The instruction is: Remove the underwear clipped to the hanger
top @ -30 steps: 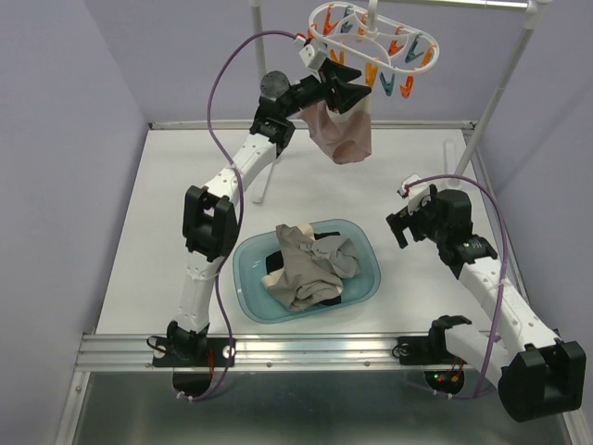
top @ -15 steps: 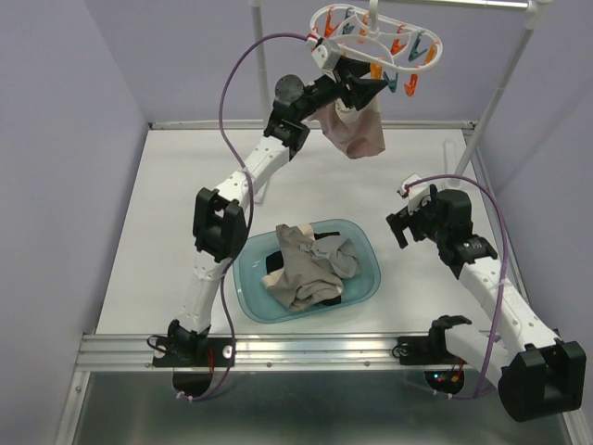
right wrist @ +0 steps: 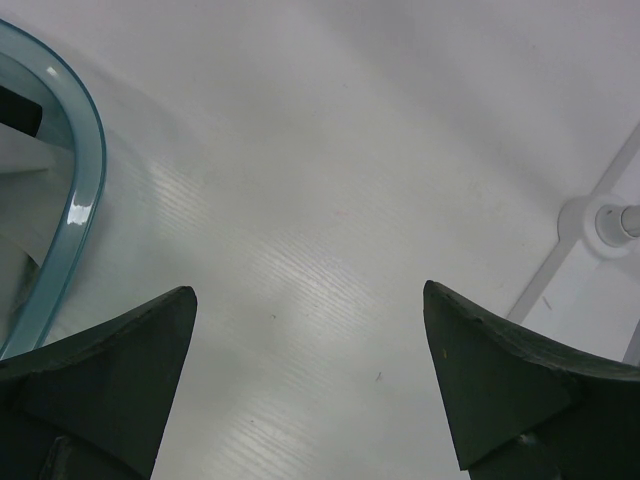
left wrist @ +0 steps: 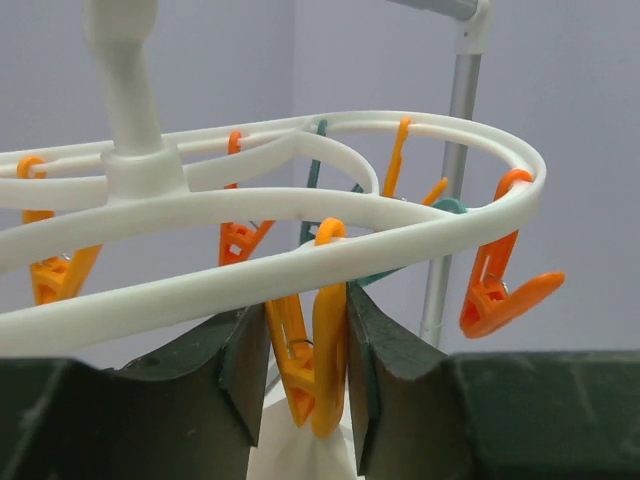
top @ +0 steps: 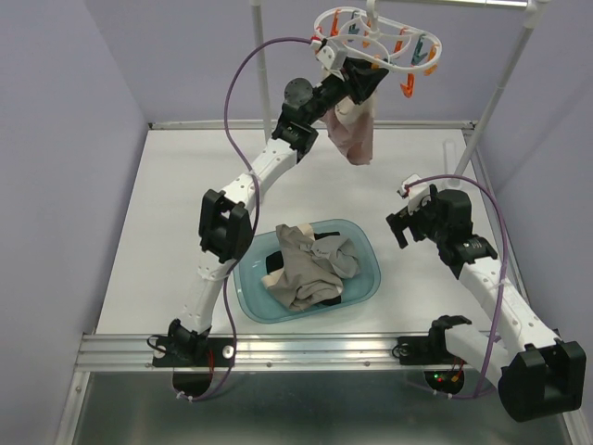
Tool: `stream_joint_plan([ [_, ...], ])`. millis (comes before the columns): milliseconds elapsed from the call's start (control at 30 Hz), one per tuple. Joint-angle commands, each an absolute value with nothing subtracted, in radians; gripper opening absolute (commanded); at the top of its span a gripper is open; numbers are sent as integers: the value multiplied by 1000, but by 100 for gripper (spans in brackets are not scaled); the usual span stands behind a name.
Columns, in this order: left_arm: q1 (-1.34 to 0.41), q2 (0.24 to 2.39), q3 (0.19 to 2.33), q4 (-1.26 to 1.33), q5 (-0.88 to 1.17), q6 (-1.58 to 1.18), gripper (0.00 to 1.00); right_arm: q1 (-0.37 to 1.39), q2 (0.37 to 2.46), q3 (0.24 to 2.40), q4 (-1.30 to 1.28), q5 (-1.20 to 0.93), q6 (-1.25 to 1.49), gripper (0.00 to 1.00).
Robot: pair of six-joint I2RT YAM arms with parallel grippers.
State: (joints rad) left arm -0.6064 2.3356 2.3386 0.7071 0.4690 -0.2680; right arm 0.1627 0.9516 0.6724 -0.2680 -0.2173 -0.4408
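Note:
The white oval hanger [top: 380,42] hangs at the top back, with orange and teal clothespins; it fills the left wrist view [left wrist: 300,205]. The pale pink underwear [top: 357,130] hangs from it. My left gripper [top: 366,79] is raised to the ring and shut on the orange clothespin [left wrist: 325,350] that grips the pale cloth [left wrist: 305,455]. The beige [top: 301,264], grey [top: 338,255] and black [top: 329,297] underwear lie in the teal basin [top: 371,250]. My right gripper [top: 400,222] is open and empty, low over the table right of the basin.
White rack poles stand at the back right [top: 505,79] and back left [top: 262,65]; one shows behind the hanger in the left wrist view [left wrist: 450,180]. The right wrist view shows the basin rim [right wrist: 80,200] at left and a pole foot [right wrist: 600,220] at right.
My left gripper has risen and moved right along the hanger and now has the orange clothespin between its fingers. The pink underwear has swung right with it. The right arm has not moved.

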Motion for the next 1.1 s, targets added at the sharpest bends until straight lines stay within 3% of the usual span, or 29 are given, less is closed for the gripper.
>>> stream_joint_plan([
  [0, -607, 2315, 2402, 765, 437, -261, 36, 155, 936, 664, -227, -215, -442, 100],
  [100, -606, 2315, 2401, 765, 439, -262, 29, 155, 934, 666, -227, -215, -442, 100],
  [300, -604, 2315, 2401, 765, 451, -272, 4, 155, 934, 664, -227, -216, -442, 100],
  [533, -603, 2292, 2375, 762, 462, -255, 11, 153, 936, 666, -227, -215, -442, 100],
  [933, -638, 2252, 2338, 716, 434, -163, 11, 155, 939, 666, -227, -218, -442, 100],
  [1067, -681, 2275, 2376, 692, 402, -101, 18, 155, 940, 666, -227, -215, -442, 100],
])
